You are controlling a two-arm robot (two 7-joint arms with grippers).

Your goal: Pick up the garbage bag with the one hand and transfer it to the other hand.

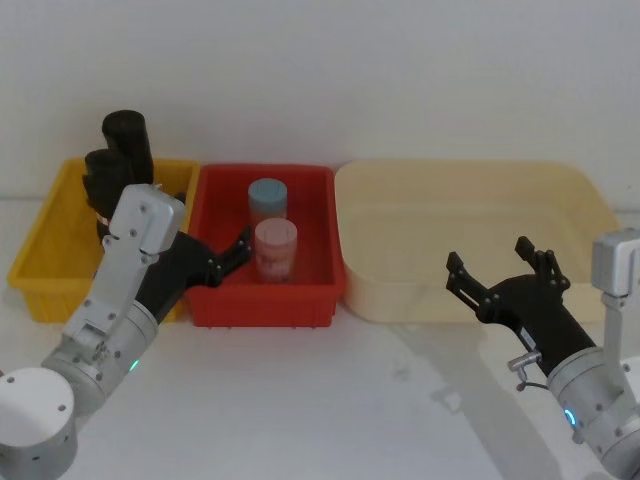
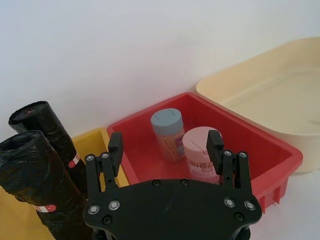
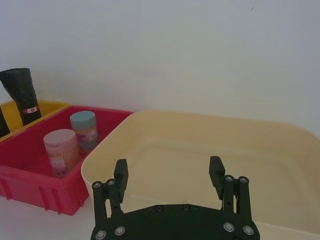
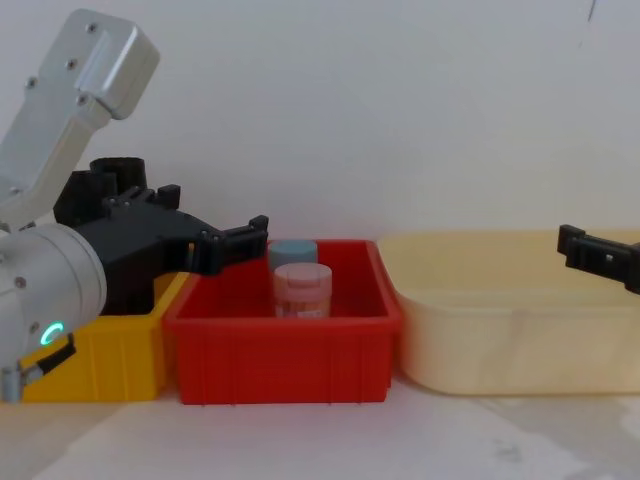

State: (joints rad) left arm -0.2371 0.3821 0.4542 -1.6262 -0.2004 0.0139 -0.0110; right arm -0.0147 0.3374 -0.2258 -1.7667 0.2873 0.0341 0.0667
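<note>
Two black garbage bag rolls stand upright in the yellow bin (image 1: 40, 250): a nearer one (image 1: 104, 178) (image 2: 35, 185) and a farther one (image 1: 126, 133) (image 2: 49, 131), each with a small red-and-white label. My left gripper (image 1: 215, 235) (image 2: 165, 145) (image 4: 210, 212), on the green-ringed arm, is open and hovers over the edge between the yellow and red bins, just right of the rolls and touching neither. My right gripper (image 1: 490, 258) (image 3: 168, 171), on the blue-ringed arm, is open and empty above the front rim of the cream tub (image 1: 560, 180).
The red bin (image 1: 265, 310) sits between the yellow bin and the cream tub and holds a blue-lidded jar (image 1: 268, 196) and a pink-lidded jar (image 1: 275, 248). A white wall stands close behind the bins. White tabletop lies in front.
</note>
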